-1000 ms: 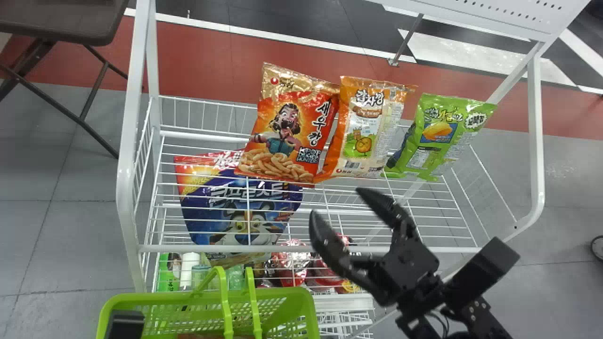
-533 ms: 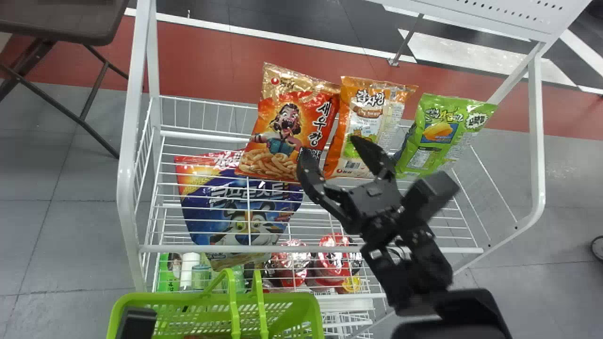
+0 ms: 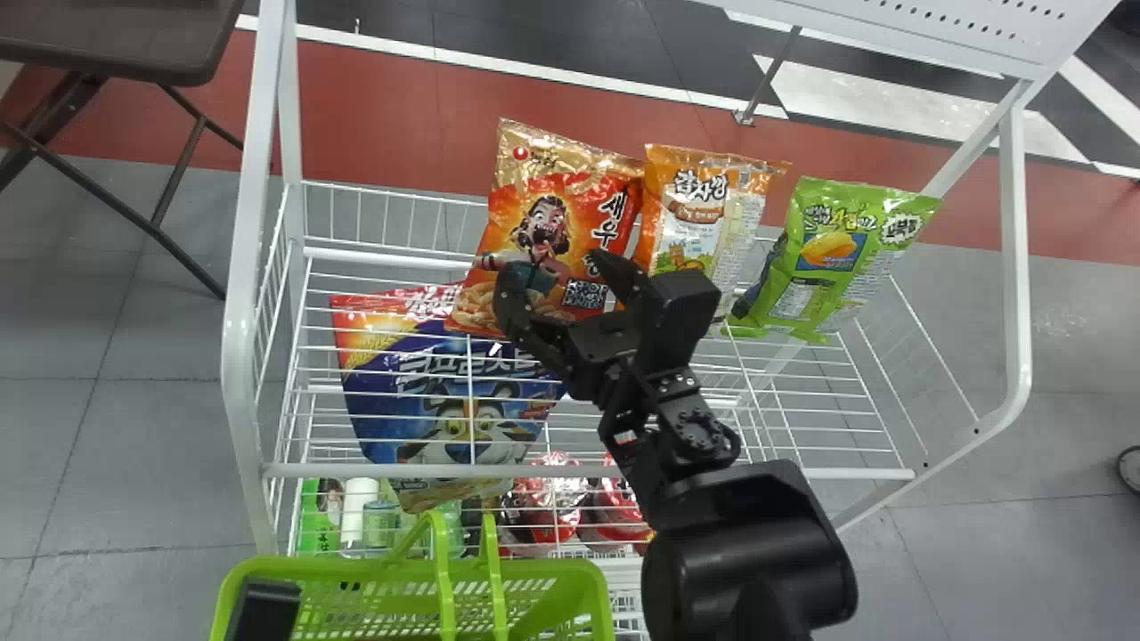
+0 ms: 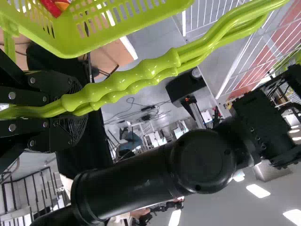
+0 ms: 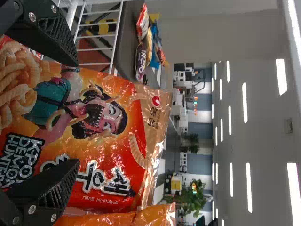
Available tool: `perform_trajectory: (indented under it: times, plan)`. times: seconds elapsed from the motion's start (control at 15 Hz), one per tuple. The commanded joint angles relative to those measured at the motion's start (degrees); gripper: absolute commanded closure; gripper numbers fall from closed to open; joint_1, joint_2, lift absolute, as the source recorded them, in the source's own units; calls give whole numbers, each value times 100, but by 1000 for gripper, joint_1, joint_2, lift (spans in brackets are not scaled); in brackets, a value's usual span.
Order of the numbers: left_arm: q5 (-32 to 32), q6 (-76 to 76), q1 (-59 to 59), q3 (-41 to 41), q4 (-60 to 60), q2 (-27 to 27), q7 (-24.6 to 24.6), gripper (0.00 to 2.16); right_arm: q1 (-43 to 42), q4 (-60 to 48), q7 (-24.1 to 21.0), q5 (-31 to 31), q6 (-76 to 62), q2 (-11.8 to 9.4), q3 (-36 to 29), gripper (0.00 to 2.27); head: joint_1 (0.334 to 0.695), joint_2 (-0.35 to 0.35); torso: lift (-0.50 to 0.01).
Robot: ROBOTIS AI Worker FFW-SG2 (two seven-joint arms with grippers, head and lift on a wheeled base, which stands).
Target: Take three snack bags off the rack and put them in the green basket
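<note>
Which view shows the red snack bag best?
The right wrist view: the red snack bag is closest there, seen between the open fingers of the right gripper. The head view has it smaller, on the rack, partly behind the gripper.

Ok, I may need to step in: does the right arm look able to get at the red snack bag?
Probably yes: the right gripper is open just before the red snack bag, nothing visibly between them, though the orange bag close beside might crowd one finger.
</note>
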Motion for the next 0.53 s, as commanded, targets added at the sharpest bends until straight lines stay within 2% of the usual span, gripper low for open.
perform_trajectory:
  times: [0.0, 0.07, 0.13, 0.27, 0.4, 0.47]
  plan:
    - [5, 0, -23, 4, 28, 4, 0, 1450, -156, 193, -141, 85, 47, 9, 140, 117, 695, -350, -26]
    - [5, 0, -41, -5, 46, 4, -18, 1450, -253, 263, -158, 147, 170, 9, 202, 144, 695, -350, -26]
    - [5, 0, -41, -14, 55, -5, -27, 1450, -332, 299, -158, 182, 381, 0, 237, 353, 695, -350, -26]
    - [5, 0, -49, -5, 72, 4, -27, 1450, -499, 360, -114, 191, 733, 0, 237, 599, 695, -350, -26]
    - [14, 0, -49, 4, 81, 4, -27, 1450, -622, 395, 53, 156, 1014, 0, 211, 1912, 695, -350, -26]
    - [14, 0, -49, 12, 81, 4, -27, 1450, -622, 404, 281, 77, 996, 0, 193, 2108, 695, -350, -26]
